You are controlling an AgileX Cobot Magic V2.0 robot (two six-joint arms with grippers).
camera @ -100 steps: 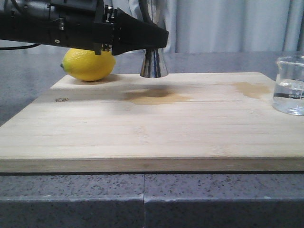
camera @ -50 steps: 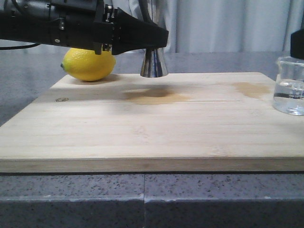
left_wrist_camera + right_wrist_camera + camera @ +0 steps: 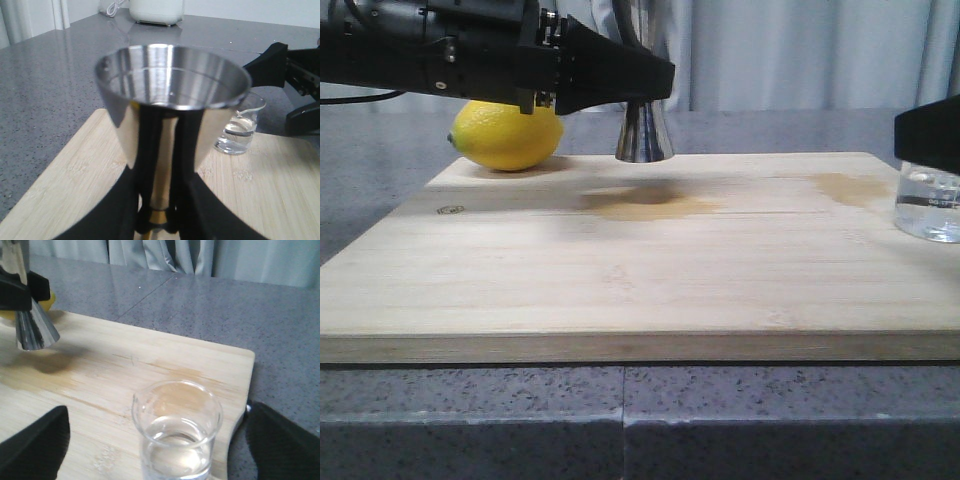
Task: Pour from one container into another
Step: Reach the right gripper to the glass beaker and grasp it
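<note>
Left gripper (image 3: 645,85): clamped on the waist of a metal cup (image 3: 644,135), holding it upright just above the far edge of the wooden board (image 3: 640,260)
Metal cup: in the left wrist view (image 3: 172,95) its shiny bowl faced the camera, fingers (image 3: 150,165) pressed against both sides of the narrow stem
Right gripper (image 3: 150,440): fingers spread wide, one on each side of the glass beaker (image 3: 176,432), not touching it
Glass beaker: stood at the right edge of the board (image 3: 928,200), holding clear liquid in its lower part
Lemon (image 3: 507,135): lay at the far left corner of the board, behind the left arm
Board: bore two brownish stains, one beneath the cup, one near the beaker
</note>
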